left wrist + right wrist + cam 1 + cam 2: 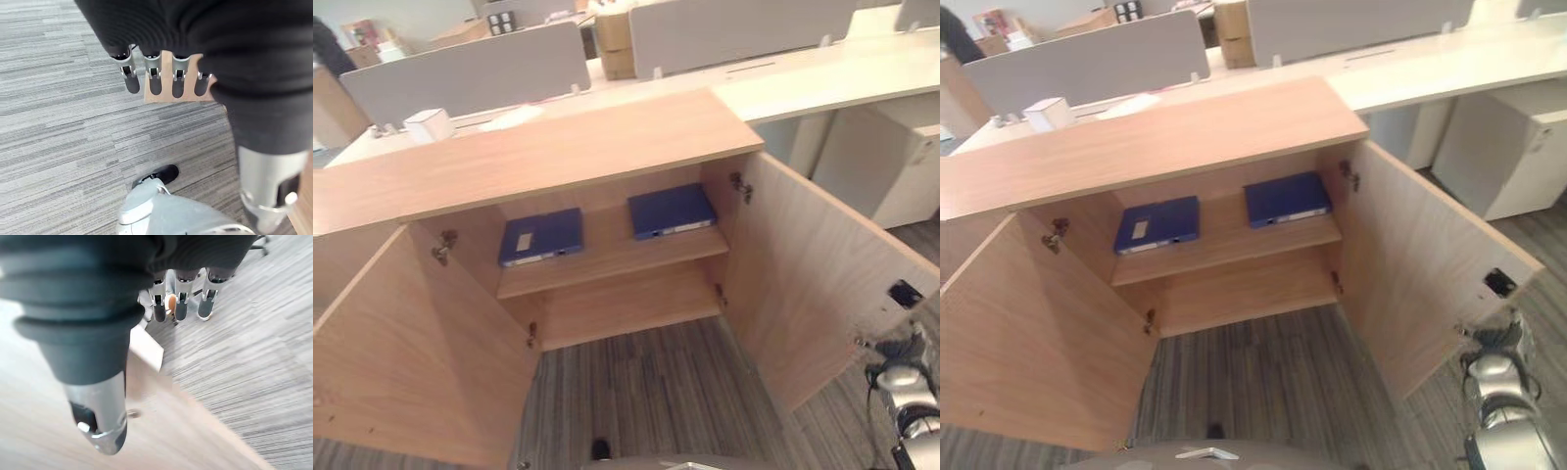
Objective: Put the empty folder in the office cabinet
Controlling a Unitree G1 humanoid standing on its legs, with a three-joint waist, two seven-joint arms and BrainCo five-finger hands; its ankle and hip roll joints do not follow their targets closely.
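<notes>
Two blue folders lie flat on the upper shelf (607,257) of the open office cabinet (524,157).

1. Left door (406,352): swung wide open, its inner face in plain wood grain, hinges showing at the cabinet's side wall.
2. Left folder (541,236): flat on the shelf toward its left end, pale label strip facing the front.
3. Right folder (672,211): flat on the same shelf toward its right end, well apart from the first, label strip likewise to the front.
4. Lower compartment (626,305): beneath the shelf, bare wood.
5. Right door (822,274): swung wide open, a dark cut-out near its outer edge.
6. Cabinet top: bare wood board; behind it a white box (430,124) stands on the pale table (822,73), with grey divider screens (470,70) beyond.
7. Left hand (156,81): hanging above the grey striped carpet (58,122), fingers straight and side by side, holding nothing.
8. Right hand (182,306): low beside the right door's outer edge, fingers straight and relaxed over the carpet, holding nothing; it also shows at the lower right of the head views (1498,377).
</notes>
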